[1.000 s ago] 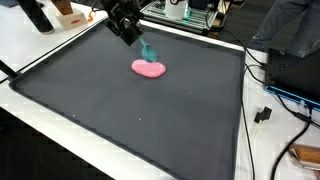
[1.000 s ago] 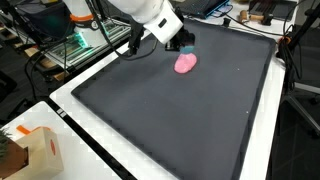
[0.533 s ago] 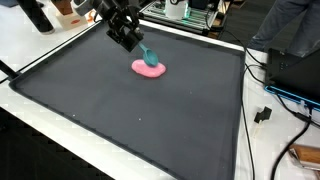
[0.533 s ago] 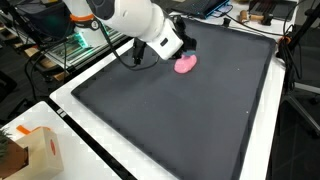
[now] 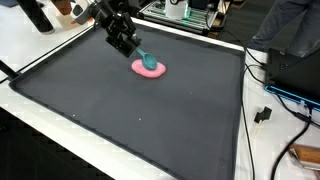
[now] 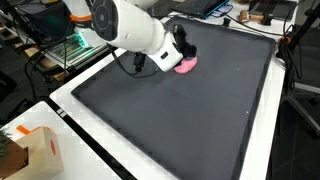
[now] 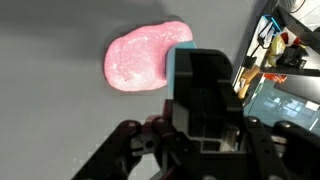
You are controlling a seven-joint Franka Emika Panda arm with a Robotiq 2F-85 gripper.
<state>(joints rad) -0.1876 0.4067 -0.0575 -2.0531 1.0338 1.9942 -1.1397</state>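
Teal spoon (image 5: 148,60) sits lower than a second ago. Its bowl now appears to rest on the pink blob (image 5: 153,71) at the far side of the black mat (image 5: 120,120). The tool (image 5: 133,48), lowered with it, pinches the handle.

The lump (image 5: 150,70) lies on the mat (image 5: 130,120), upper middle of the frame; the scoop (image 5: 148,60) rests on it, with the claw (image 5: 134,51) at its upper left.

**Surfaces: matt, doughy, glossy**

The pink lump (image 7: 140,60) looks soft, doughy, faintly sparkly. The dark mat (image 5: 150,125) beneath is matt and finely grained. The jaws are black, slightly shiny plastic, pinching a smooth teal piece (image 5: 149,61). The arm shell (image 6: 125,30) is glossy white.
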